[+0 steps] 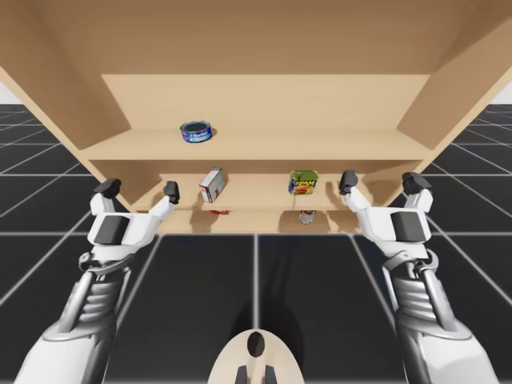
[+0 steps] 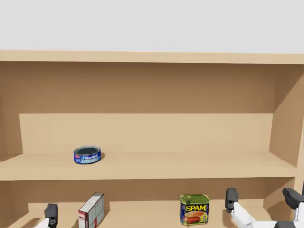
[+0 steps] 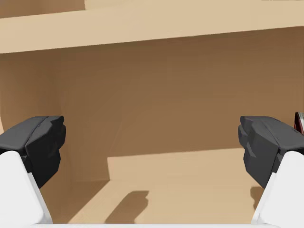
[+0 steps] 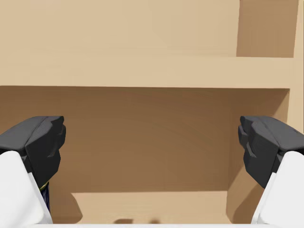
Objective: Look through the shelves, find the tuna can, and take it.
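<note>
The low round blue can [image 1: 196, 132] stands upright on the upper shelf [image 1: 320, 146], toward its left end, back from the front edge. The left gripper [image 1: 139, 190] and right gripper [image 1: 382, 182] hang at the lower shelf's [image 1: 256, 202] front edge, fingers wide apart, empty. The can lies above the left gripper and inward of it, so the left arm is nearer. The can's label is white print on a blue band.

The tuna can [image 2: 87, 155] is sitting toward the upper shelf's [image 2: 190, 166] left edge, the box [image 2: 91, 210] standing left of the rectangular can [image 2: 194, 209] on the lower shelf [image 2: 142, 212].
</note>
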Motion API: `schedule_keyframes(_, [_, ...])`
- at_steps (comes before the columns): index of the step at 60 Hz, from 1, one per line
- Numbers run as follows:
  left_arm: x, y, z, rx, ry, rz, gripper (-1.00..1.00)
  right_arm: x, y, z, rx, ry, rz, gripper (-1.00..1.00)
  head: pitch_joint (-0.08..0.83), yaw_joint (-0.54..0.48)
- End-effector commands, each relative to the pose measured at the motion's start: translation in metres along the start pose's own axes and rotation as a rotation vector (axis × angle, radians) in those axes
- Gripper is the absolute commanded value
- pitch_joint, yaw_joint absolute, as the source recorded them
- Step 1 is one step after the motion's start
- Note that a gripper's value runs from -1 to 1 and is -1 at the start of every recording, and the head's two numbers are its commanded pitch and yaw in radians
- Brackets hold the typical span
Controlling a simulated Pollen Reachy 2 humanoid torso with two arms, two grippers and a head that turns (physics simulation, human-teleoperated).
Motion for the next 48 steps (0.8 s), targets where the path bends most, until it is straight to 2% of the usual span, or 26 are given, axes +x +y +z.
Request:
schedule_keyframes(1, [-0.001, 0.0, 0.0, 0.0, 0.001, 0.002, -1.0, -0.002, 0.003, 0.002, -0.015, -0.008, 0.002, -1.0, 0.006, -0.04])
schedule_keyframes(11, [-0.002, 0.0, 0.0, 0.0, 0.001, 0.002, -1.0, -0.002, 0.004, 0.001, 0.014, -0.001, -0.011, -1.0, 0.036, -0.02])
schedule_keyframes(26, [-0.003, -0.001, 0.0, 0.002, 0.007, -0.001, -1.0, -0.002, 0.005, 0.001, 0.016, 0.002, -0.009, -1.0, 0.136, 0.16])
schedule_keyframes(39, [-0.004, -0.001, 0.0, 0.001, 0.008, 0.004, -1.0, -0.002, 0.005, 0.002, 0.022, 0.009, -0.007, -1.0, 0.175, 0.26])
schedule_keyframes(46, [0.004, -0.003, 0.004, -0.008, 0.008, 0.033, -1.0, -0.002, 0.006, 0.001, 0.021, 0.011, -0.007, -1.0, 0.178, 0.25])
schedule_keyframes(48, [0.014, -0.005, 0.008, -0.021, 0.01, 0.065, -1.0, -0.002, 0.006, 0.001, 0.02, 0.012, -0.008, -1.0, 0.182, 0.25])
